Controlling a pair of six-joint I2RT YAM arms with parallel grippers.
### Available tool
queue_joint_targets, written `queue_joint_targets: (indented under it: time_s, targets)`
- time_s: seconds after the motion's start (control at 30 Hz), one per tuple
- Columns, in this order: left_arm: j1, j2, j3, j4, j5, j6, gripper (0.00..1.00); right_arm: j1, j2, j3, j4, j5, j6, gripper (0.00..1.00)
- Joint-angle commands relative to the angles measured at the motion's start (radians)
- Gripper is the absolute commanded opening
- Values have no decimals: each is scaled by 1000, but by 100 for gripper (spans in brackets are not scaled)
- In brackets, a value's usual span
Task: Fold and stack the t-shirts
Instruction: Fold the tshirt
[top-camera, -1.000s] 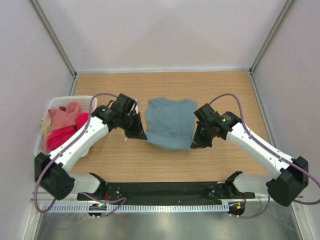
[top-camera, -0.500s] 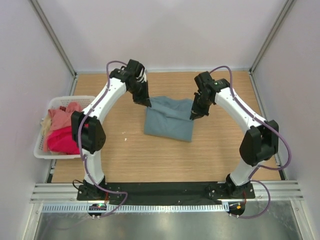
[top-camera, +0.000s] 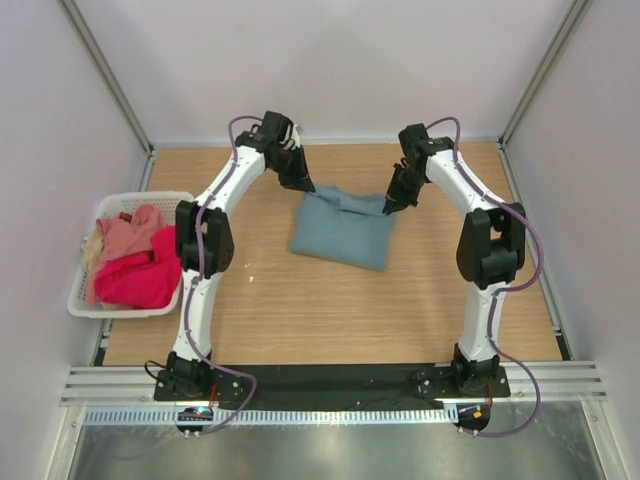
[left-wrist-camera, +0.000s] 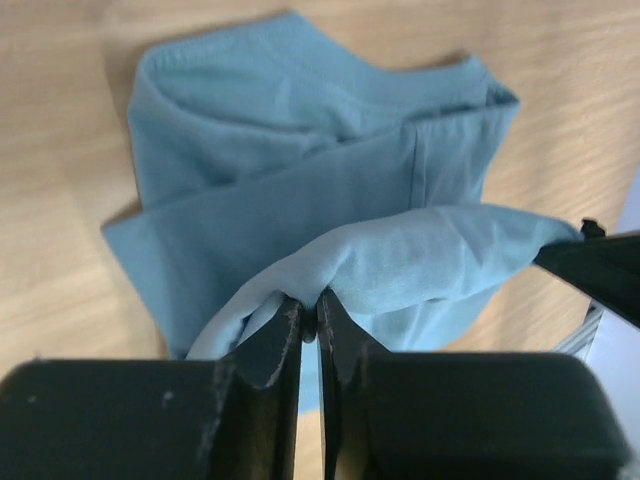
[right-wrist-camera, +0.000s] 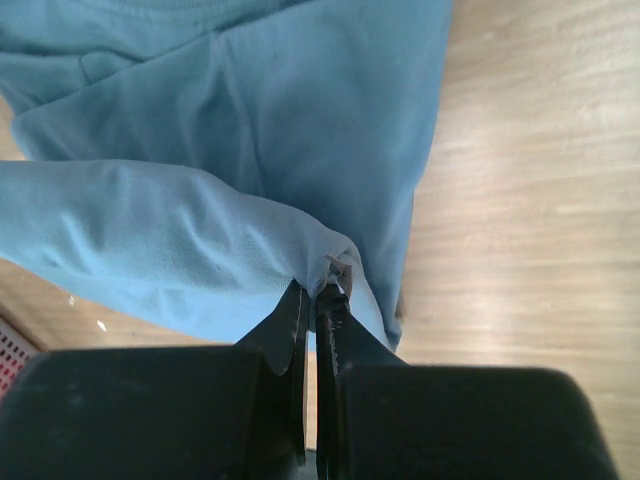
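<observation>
The grey-teal t-shirt (top-camera: 341, 228) lies partly folded in the middle of the wooden table. My left gripper (top-camera: 303, 188) is shut on its far left edge, and my right gripper (top-camera: 387, 207) is shut on its far right edge. Both hold that edge over the far part of the shirt. In the left wrist view the gripper (left-wrist-camera: 309, 305) pinches a fold of teal cloth (left-wrist-camera: 420, 260) above the shirt's lower layers. In the right wrist view the gripper (right-wrist-camera: 322, 297) pinches a corner of the cloth (right-wrist-camera: 180, 240). Salmon pink (top-camera: 128, 233), crimson-pink (top-camera: 140, 278) and cream (top-camera: 92, 248) shirts lie in the basket.
A white slotted basket (top-camera: 176, 200) stands at the table's left edge. Grey walls enclose the table on three sides. The arm bases sit on a black rail (top-camera: 330, 382) at the near edge.
Both grippers have carried the shirt's near edge away from the arm bases to the far side, folding the shirt over itself. Both arms are now stretched far out.
</observation>
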Motion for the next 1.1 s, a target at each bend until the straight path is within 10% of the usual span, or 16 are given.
queue_joint_targets:
  time_s: [0.0, 0.13, 0.3, 0.47, 0.8, 1.07]
  targets:
    - [4, 96, 93, 181, 61, -55, 11, -28, 45, 52, 85, -24, -19, 5]
    - [30, 197, 176, 258, 27, -84, 34, -57, 136, 116, 158, -7, -25, 8]
    - [64, 233, 269, 298, -73, -66, 58, -122, 266, 231, 164, 49, -37, 34]
    - [73, 28, 35, 323, -99, -6, 61, -125, 285, 418, 13, 142, -97, 64]
    - [9, -256, -430, 410, 114, 43, 44, 42, 92, 247, -73, 204, -201, 67]
    - [-56, -117, -372, 321, 53, 16, 41, 134, 137, 130, 35, 130, -143, 65]
